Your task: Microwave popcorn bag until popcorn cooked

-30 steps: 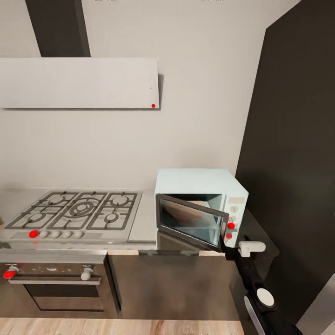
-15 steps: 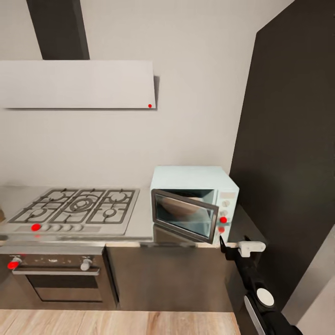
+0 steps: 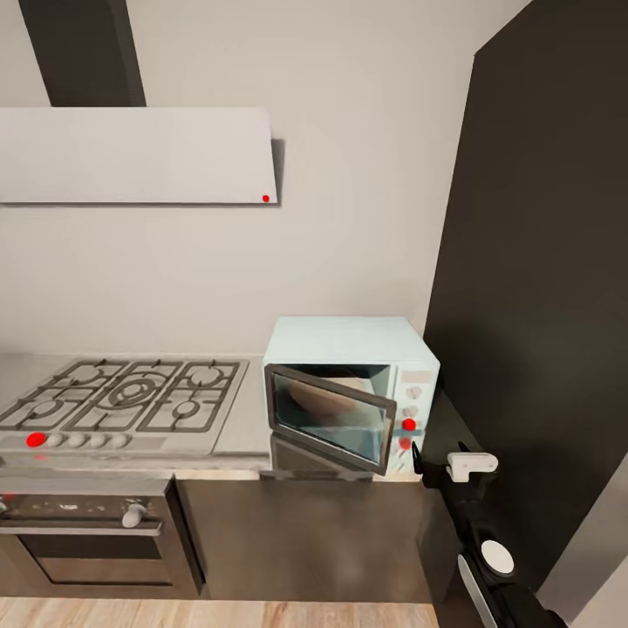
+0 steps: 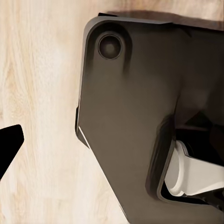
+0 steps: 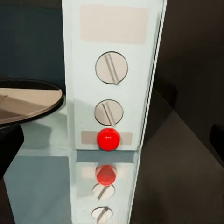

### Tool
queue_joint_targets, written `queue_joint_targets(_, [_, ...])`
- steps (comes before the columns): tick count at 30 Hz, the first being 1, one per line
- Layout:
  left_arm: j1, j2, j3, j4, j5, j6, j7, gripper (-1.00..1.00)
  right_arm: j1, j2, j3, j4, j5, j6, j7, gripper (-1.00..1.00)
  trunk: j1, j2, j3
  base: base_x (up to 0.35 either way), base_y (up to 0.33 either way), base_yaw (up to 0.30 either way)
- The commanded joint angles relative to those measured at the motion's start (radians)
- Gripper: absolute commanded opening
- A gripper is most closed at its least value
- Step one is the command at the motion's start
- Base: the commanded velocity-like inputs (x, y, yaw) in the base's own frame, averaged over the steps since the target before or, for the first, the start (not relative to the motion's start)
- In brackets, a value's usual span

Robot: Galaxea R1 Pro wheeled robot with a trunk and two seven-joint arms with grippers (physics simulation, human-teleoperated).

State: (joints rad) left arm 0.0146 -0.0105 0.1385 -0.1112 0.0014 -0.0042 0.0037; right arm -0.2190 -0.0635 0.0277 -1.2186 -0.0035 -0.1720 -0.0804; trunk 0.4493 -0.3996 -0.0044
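Observation:
The mint-blue microwave [image 3: 349,344] stands on the steel countertop [image 3: 247,419] to the right of the hob. Its dark glass door [image 3: 327,420] hangs partly ajar. Behind the glass I make out a tan rounded shape [image 3: 327,394] that looks like the turntable plate. My right gripper [image 3: 430,460] hovers just off the microwave's front right corner, open and empty. The right wrist view faces the control panel, with two round knobs [image 5: 111,67] and a red dot [image 5: 108,138], and a dark finger [image 5: 9,144] at each side edge. One left fingertip [image 4: 9,145] hangs over the floor, held wide.
A gas hob [image 3: 122,403] with a steel oven [image 3: 87,541] below sits left of the microwave, under a white hood [image 3: 131,155]. A tall dark cabinet [image 3: 541,305] rises close on the right. Below the left wrist are my dark base [image 4: 135,107] and wooden floor [image 4: 42,93].
The whole head view has shifted, so the camera moved: microwave and hob now sit further left and slightly lower. The door stays ajar and the right gripper keeps its place.

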Motion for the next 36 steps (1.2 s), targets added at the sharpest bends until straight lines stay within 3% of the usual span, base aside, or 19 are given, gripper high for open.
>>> queue_joint_targets(1, [0.001, 0.000, 0.006, -0.001, 0.000, 0.000, 0.000, 1.00, 0.000, -0.001, 0.003, 0.001, -0.001, -0.002, -0.007, 1.00, 0.001, -0.001, 0.000, 0.290, -0.002, 0.000])
queue_joint_targets(12, [0.001, -0.001, 0.005, -0.001, 0.000, 0.000, 0.000, 1.00, 0.000, -0.001, 0.003, 0.001, -0.001, -0.003, -0.006, 1.00, 0.001, -0.001, 0.000, 0.313, -0.007, 0.000])
queue_joint_targets(21, [0.001, -0.001, 0.006, -0.001, 0.000, 0.000, 0.000, 1.00, 0.000, -0.001, 0.005, 0.001, 0.000, -0.003, 0.007, 1.00, 0.001, -0.001, 0.000, 0.049, -0.013, 0.000])
queue_joint_targets(23, [0.001, -0.001, 0.006, -0.001, 0.000, 0.000, 0.000, 1.00, 0.000, -0.001, 0.006, 0.001, 0.000, -0.003, 0.051, 1.00, 0.001, -0.001, 0.000, 0.001, 0.000, 0.000])
queue_joint_targets(27, [0.001, -0.002, 0.004, -0.001, 0.000, 0.000, 0.000, 1.00, 0.000, -0.002, 0.004, 0.002, 0.000, -0.002, 0.212, 1.00, 0.001, -0.001, 0.000, 0.000, 0.000, 0.000])
queue_joint_targets(33, [0.001, -0.002, 0.004, -0.001, 0.000, 0.001, 0.000, 1.00, 0.000, -0.003, 0.003, 0.002, 0.000, -0.002, 0.247, 1.00, 0.001, -0.001, 0.000, 0.000, 0.000, 0.000])
queue_joint_targets(36, [0.001, -0.002, 0.004, -0.001, 0.000, 0.001, -0.001, 1.00, 0.000, -0.004, 0.002, 0.002, 0.000, -0.002, 0.301, 1.00, 0.001, -0.001, 0.000, 0.000, 0.000, 0.000])
